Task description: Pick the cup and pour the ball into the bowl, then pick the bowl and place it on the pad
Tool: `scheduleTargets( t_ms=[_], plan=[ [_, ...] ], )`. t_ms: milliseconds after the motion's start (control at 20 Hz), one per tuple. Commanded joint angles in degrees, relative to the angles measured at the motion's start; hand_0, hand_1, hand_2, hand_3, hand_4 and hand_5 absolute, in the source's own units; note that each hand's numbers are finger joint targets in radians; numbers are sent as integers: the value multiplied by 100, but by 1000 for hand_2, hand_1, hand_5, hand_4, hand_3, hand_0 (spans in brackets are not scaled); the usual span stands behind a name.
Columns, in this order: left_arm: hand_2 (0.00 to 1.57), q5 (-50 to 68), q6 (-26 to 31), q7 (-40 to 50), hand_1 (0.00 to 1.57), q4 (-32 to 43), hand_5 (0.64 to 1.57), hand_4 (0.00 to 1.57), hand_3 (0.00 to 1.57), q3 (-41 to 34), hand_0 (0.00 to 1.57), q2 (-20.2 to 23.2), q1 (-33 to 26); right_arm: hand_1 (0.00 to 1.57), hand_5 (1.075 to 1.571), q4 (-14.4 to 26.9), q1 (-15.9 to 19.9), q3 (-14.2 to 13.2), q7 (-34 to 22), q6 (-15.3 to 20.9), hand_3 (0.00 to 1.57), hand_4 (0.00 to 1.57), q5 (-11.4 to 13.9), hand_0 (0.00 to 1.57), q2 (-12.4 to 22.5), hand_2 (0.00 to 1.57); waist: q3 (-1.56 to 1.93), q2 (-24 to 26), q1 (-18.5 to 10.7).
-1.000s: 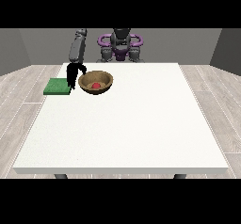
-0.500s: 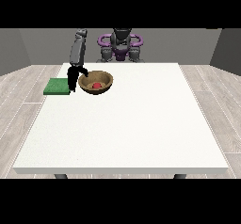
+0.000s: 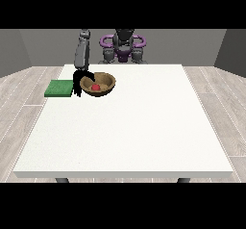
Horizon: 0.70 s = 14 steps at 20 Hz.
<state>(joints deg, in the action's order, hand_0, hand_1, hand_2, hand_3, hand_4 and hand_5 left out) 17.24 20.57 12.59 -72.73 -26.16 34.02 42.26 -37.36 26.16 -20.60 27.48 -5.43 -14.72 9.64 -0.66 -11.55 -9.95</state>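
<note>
Little has moved since the earlier frames: the bowl has been kept at the upper left of the tabletop, and the hand at the view's left has moved closer in to the bowl's left rim. The red ball is seen lying inside the bowl, so the pouring is judged done and the carrying of the bowl to the pad is the step in hand. Dark fingers are seen hanging down along the bowl's left side, but whether they are curled round the rim or merely resting against it cannot be told. The green pad is found just left of the hand, near the tabletop's left edge. No cup can be made out. The hand at the view's right is not seen. If the bowl were tipped during the move, the ball could be rolled out; if it were set down too far left, it could be left overhanging the pad's edge. Nothing is seen standing between bowl and pad except the hand itself.
</note>
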Motion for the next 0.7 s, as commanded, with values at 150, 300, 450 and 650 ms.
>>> scheduleTargets(
  t_ms=[150, 300, 450, 650],
  plan=[
    [0, 253, 40, 139, 0, -229, 1536, 1018, 0, -156, 0, 285, 339, 1571, 1487, 674, -329, -141, -394, 789, 785, 844, 256, 1571, 399, 1571, 71, -565, -212],
    [0, 386, 210, 72, 0, -152, 1528, 1056, 0, -187, 0, 235, 208, 1571, 1478, 499, -559, -62, -411, 1326, 1571, 912, 473, 1571, 500, 1571, 50, -557, -339],
    [0, 422, 206, 18, 0, -167, 1519, 1112, 0, -210, 0, 223, 239, 1571, 1525, 332, -521, -68, -542, 1356, 1413, 922, 467, 1571, 795, 1571, 48, -714, -394],
    [0, 377, 189, 93, 0, -50, 1531, 1170, 0, -122, 0, 96, 44, 1571, 1546, -72, -784, 192, -818, 1741, 1242, 1001, 677, 1571, 858, 1571, 36, -191, -288]
  ],
)
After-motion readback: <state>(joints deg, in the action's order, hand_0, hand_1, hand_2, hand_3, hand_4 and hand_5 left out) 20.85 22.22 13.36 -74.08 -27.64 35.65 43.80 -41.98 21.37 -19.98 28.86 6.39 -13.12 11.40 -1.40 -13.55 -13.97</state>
